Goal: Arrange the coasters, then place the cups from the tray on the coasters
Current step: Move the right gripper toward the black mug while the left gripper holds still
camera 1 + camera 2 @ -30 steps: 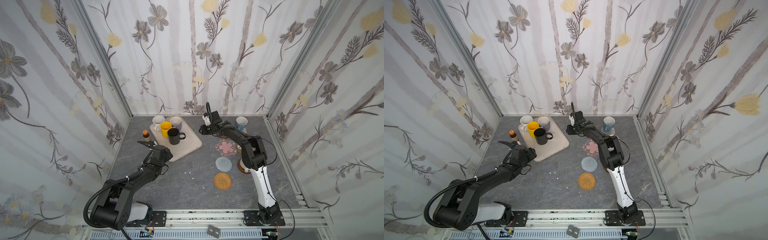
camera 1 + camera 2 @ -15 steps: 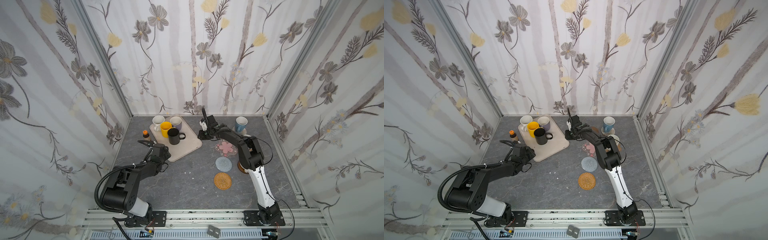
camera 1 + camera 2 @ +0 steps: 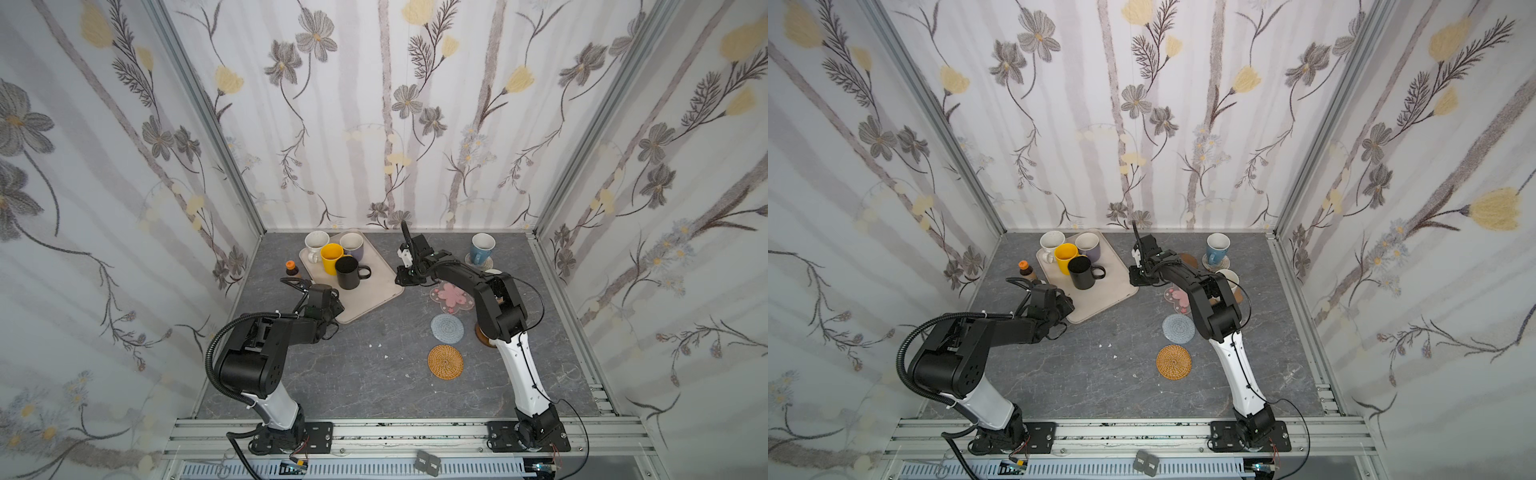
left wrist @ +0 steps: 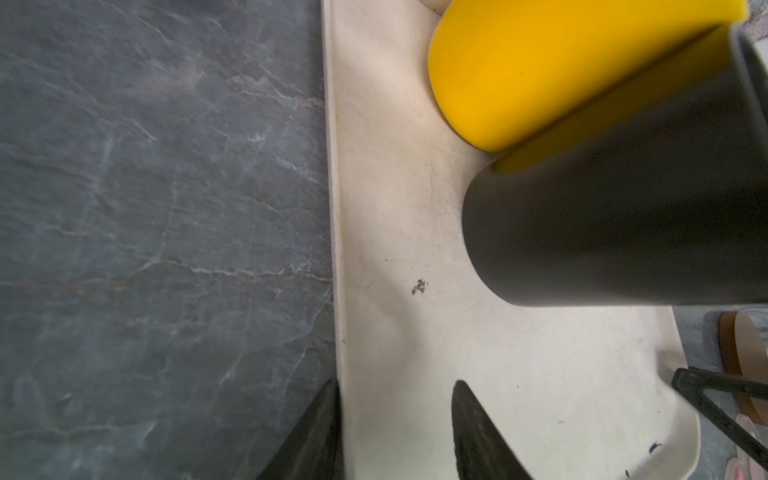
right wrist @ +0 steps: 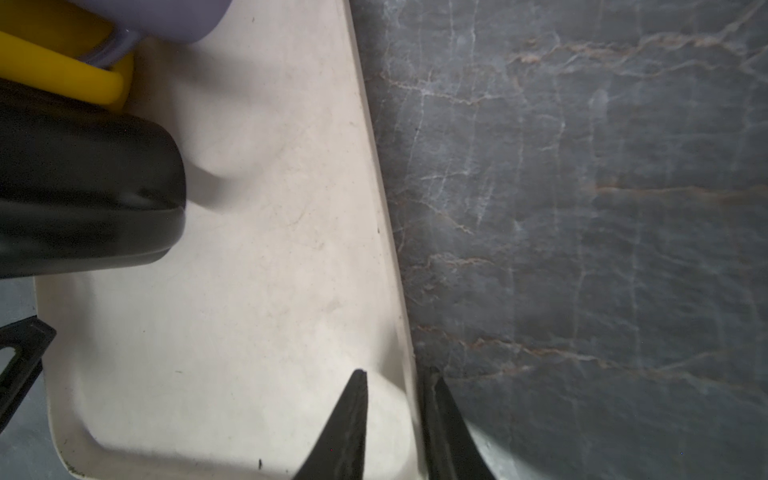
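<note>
The beige tray (image 3: 368, 300) lies at the back left with a white cup (image 3: 316, 245), a lavender cup (image 3: 352, 245), a yellow cup (image 3: 331, 258) and a black cup (image 3: 348, 272) on it. My left gripper (image 4: 397, 381) is open astride the tray's (image 4: 395, 208) left rim, the outer finger against it. My right gripper (image 5: 397, 370) straddles the right rim of the tray (image 5: 270, 249), open narrowly. A light blue cup (image 3: 482, 248) stands on a coaster (image 3: 478, 262). Another white cup (image 3: 1227, 278) stands behind my right arm. Pink blossom (image 3: 452, 297), grey-blue (image 3: 447, 328) and rattan (image 3: 445, 361) coasters lie bare.
A small orange-capped brown bottle (image 3: 292, 269) stands just left of the tray. A brown wooden disc (image 3: 482, 334) shows partly under my right arm. Another brown coaster (image 3: 1188, 260) lies behind the right forearm. Floral walls close in three sides.
My right gripper has come down from the back middle to the tray's right rim. Both grippers' jaws have narrowed around the rims. The left arm's elbow has drawn in.
</note>
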